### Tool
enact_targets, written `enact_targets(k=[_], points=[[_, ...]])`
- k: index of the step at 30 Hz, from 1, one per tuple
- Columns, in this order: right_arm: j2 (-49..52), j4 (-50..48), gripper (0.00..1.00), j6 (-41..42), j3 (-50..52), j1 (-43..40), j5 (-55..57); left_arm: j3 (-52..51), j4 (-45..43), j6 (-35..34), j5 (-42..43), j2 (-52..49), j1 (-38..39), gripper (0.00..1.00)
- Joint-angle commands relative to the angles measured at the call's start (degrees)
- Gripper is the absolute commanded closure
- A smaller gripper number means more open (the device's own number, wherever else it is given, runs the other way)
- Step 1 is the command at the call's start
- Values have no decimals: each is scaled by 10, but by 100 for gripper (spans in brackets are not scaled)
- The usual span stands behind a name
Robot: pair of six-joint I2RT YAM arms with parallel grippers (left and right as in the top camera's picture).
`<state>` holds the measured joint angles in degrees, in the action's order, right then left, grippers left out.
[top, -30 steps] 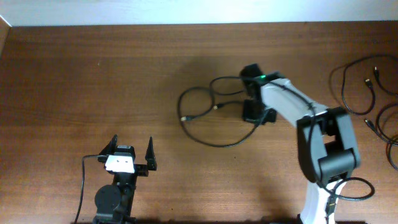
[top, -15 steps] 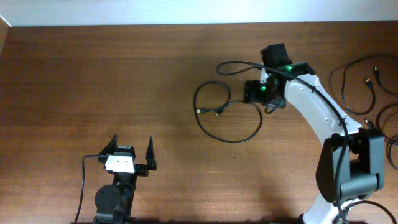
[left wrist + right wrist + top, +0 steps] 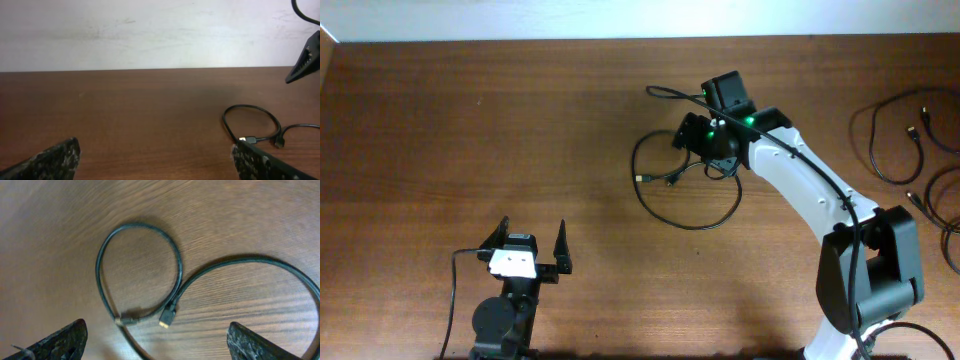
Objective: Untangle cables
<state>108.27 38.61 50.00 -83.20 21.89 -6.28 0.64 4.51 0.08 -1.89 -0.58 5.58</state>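
One thin black cable [image 3: 686, 222] lies in a loose loop on the table's middle, its two metal-tipped plug ends [image 3: 658, 180] side by side at the loop's left. From the right wrist I see the same cable [image 3: 176, 269] curling into a small ring, both plugs [image 3: 167, 317] resting on the wood. My right gripper [image 3: 703, 150] hovers over the loop's upper edge, open, holding nothing [image 3: 160, 342]. My left gripper [image 3: 532, 245] stands open near the front edge, well left of the cable [image 3: 250, 111], with bare wood between its fingers [image 3: 157, 160].
More black cables [image 3: 895, 140] lie spread at the table's far right edge, with another strand [image 3: 938, 205] below them. The right arm [image 3: 820, 200] crosses the table from the front right. A pale wall [image 3: 150, 30] runs along the back.
My right gripper went from shut to open, letting go of the cable after dragging it a little to the right. It then swung back left over the loop. The left arm stayed still.
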Motion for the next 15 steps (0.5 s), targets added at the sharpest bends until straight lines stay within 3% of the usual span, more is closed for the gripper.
enact_targets(k=[1, 4, 9, 14, 15], points=[[8, -7, 12, 94, -5, 45, 105, -1, 3, 9, 2, 3, -3, 1], [33, -10, 13, 104, -5, 76, 163, -1, 3, 9, 2, 3, -3, 1], [107, -33, 19, 120, -5, 82, 167, -1, 3, 9, 2, 3, -3, 1], [134, -40, 32, 120, -5, 81, 193, -1, 3, 8, 2, 3, -3, 1], [139, -40, 43, 120, -5, 82, 195, -1, 3, 8, 2, 3, -3, 1]])
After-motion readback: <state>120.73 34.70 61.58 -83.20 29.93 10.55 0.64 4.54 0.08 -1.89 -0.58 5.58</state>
